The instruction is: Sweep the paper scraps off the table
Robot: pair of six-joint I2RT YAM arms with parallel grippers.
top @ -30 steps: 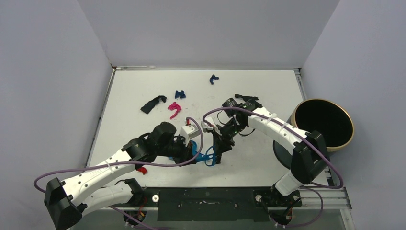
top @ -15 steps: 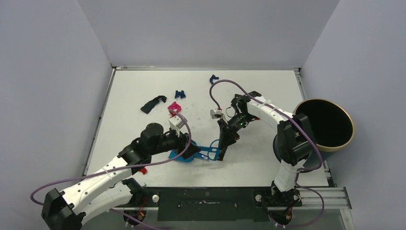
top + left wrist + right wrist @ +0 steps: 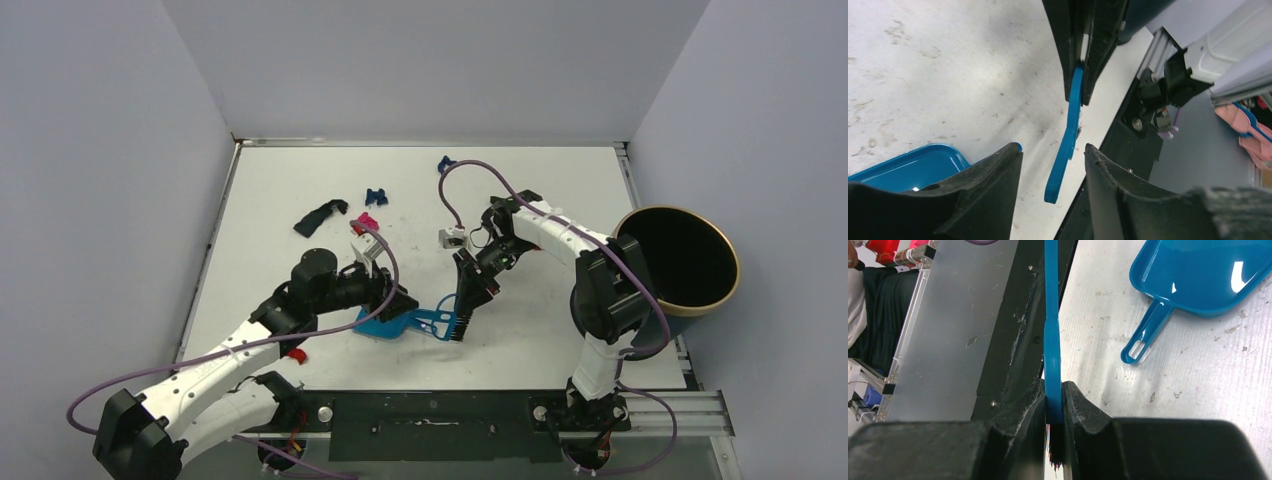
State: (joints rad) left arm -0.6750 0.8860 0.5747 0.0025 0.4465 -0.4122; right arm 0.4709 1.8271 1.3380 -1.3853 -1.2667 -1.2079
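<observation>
My right gripper (image 3: 1054, 390) is shut on the blue hand brush (image 3: 1052, 345), jaws pinching its handle just above the black bristles. From the top, the right gripper (image 3: 470, 288) holds the brush (image 3: 460, 318) beside the blue dustpan (image 3: 383, 326). My left gripper (image 3: 395, 298) hovers over the dustpan, open; its fingers (image 3: 998, 170) hold nothing, and the brush handle (image 3: 1068, 135) hangs beyond them. Paper scraps lie on the table (image 3: 560, 180): black (image 3: 320, 217), dark blue (image 3: 376, 196), magenta (image 3: 366, 222), another dark blue (image 3: 446, 163) and red (image 3: 295, 352).
A round dark bin (image 3: 675, 260) with a gold rim stands off the table's right edge. Grey walls close in the far and side edges. A black rail (image 3: 430, 420) runs along the near edge between the arm bases. Purple cables loop over both arms.
The left gripper has opened and moved toward the far side, off the brush. The right gripper has shut on the brush, and its arm has swung its elbow upward.
</observation>
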